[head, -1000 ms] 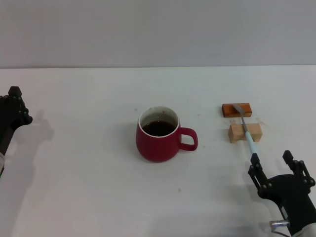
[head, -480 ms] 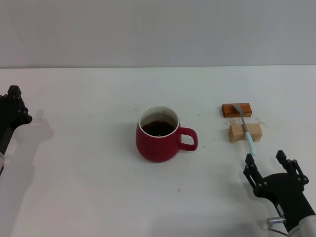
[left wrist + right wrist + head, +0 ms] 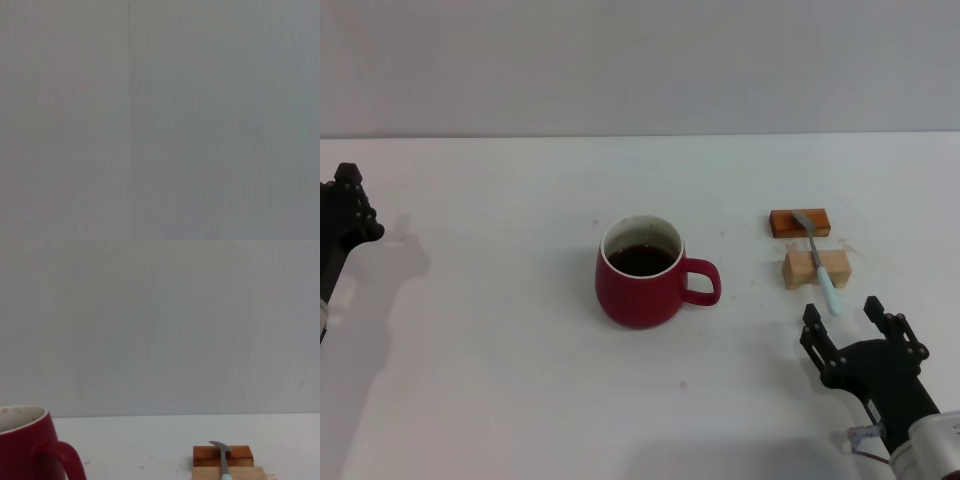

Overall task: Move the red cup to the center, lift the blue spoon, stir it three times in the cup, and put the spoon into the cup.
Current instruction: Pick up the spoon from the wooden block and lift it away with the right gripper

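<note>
White tabletop (image 3: 500, 400) fills the head view, backed by a plain pale grey wall (image 3: 640, 60).

At the far left edge, the left gripper (image 3: 345, 215) sits above the table, its dark body casting a soft shadow to its right. Whether its fingers are apart or together cannot be told from here, and the left wrist view shows only a flat grey field.

Near the middle of the table stands the red cup (image 3: 640, 272), upright, with a white inner rim and dark liquid inside. Its loop handle points toward the robot's right. In the right wrist view the cup (image 3: 30, 445) appears at the low corner, cut off by the frame edge.

Right of the cup, well apart from it, lie two small blocks, one just behind the other: an orange-brown block (image 3: 800, 222) farther from the robot and a light wooden block (image 3: 816, 267) nearer. The blue spoon (image 3: 819, 262) rests across both, its grey bowl on the orange-brown block and its pale blue handle running over the wooden block toward the robot, the tip jutting out past it above the table.

Nearest the robot on the right, the right gripper (image 3: 861, 323) hovers just short of the spoon's handle tip, its two black fingers spread apart and holding nothing.
</note>
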Tool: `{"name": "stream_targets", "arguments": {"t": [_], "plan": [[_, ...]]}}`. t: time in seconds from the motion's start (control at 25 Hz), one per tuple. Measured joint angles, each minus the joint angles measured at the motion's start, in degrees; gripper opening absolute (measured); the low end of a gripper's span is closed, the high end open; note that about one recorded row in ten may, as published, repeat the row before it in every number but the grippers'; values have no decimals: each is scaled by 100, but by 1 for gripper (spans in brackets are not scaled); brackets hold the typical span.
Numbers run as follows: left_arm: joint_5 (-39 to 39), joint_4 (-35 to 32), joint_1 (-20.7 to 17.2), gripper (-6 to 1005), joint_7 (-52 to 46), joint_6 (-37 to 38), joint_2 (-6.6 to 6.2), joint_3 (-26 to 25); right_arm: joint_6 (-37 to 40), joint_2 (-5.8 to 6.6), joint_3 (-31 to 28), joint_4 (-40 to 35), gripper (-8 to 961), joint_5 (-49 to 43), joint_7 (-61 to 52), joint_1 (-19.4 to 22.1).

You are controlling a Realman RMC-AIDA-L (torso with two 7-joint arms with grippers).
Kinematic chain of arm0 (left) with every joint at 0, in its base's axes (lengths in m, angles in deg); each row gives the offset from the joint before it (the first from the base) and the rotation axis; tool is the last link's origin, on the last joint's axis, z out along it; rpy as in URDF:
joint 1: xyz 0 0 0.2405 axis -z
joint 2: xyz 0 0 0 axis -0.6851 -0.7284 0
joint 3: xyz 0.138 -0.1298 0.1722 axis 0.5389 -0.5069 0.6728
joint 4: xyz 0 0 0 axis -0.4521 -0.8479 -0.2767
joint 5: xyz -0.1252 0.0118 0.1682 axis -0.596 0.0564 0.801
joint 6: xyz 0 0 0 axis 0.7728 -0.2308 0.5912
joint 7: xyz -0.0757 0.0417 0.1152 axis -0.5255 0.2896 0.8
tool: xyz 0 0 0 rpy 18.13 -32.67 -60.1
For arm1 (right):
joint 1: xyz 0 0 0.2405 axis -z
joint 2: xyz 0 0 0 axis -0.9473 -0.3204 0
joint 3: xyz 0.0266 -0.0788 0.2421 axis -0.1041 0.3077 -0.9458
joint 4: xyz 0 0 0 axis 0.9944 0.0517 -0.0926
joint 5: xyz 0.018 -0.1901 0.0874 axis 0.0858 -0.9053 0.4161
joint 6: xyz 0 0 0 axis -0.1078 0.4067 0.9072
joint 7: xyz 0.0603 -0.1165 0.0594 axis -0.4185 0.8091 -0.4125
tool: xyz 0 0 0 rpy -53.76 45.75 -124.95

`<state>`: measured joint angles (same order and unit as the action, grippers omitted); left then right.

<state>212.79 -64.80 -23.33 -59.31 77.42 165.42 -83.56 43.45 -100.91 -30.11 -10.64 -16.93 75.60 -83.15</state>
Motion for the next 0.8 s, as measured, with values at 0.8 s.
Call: {"name": "stream_targets", "arguments": {"t": [0.8], "plan": [[4, -105, 125, 0, 3, 40, -11, -1, -143, -2, -13, -140, 737, 63, -199, -235]]}}
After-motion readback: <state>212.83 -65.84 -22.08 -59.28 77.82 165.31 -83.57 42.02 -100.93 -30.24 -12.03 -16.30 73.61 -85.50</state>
